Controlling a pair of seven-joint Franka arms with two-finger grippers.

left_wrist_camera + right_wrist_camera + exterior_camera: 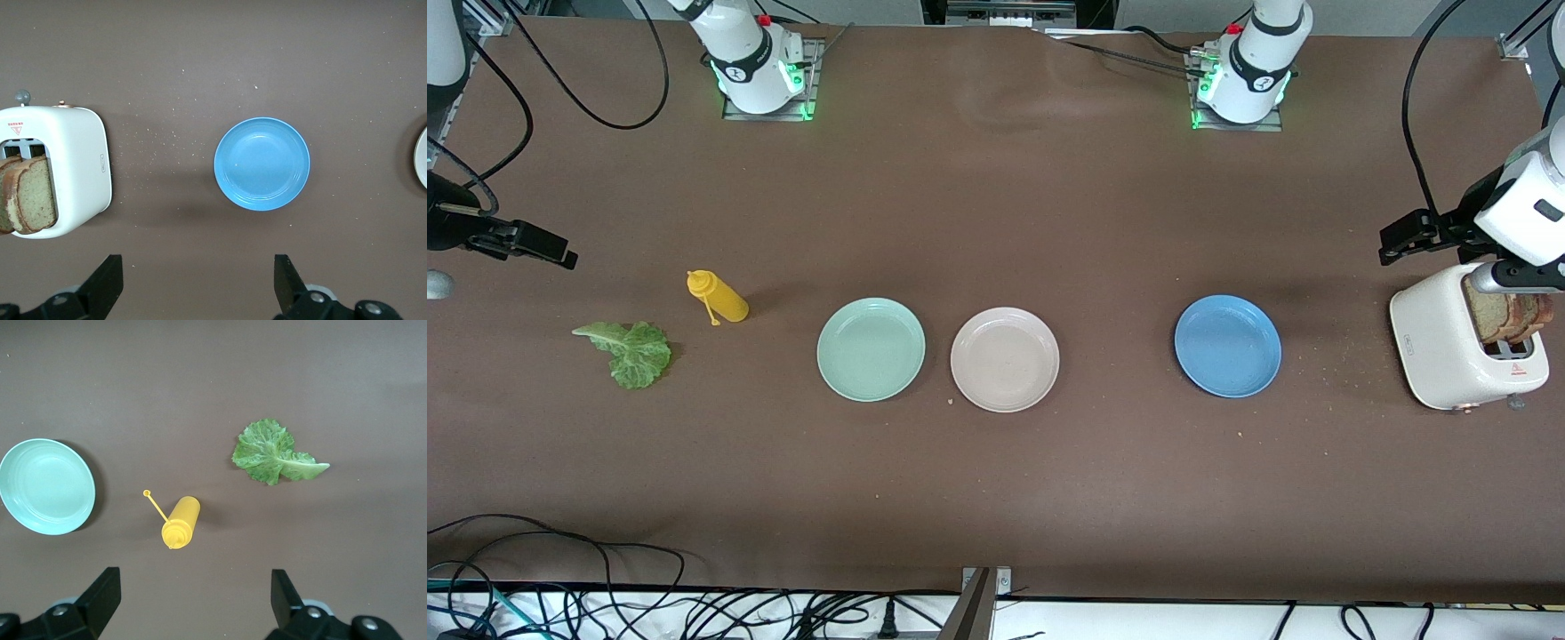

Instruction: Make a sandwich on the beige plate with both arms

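The left gripper (pixel 197 287) and the right gripper (pixel 193 603) both hang high over the table, fingers wide apart, holding nothing. There are 3 plates. The beige plate (pixel 1005 359) sits between the mint plate (pixel 871 349) and the blue plate (pixel 1227 346). 1 lettuce leaf (pixel 630 349) and 1 yellow bottle (pixel 718 297) lie past the mint plate. 2 bread slices (pixel 1507 316) stick out of 1 toaster (pixel 1449 348), partly hidden by the left arm.

White glossy arms, green LEDs lit at the left arm's base (pixel 1240 89) and right arm's base (pixel 758 76), red buttons, black cables, black finger tips, silver screws.
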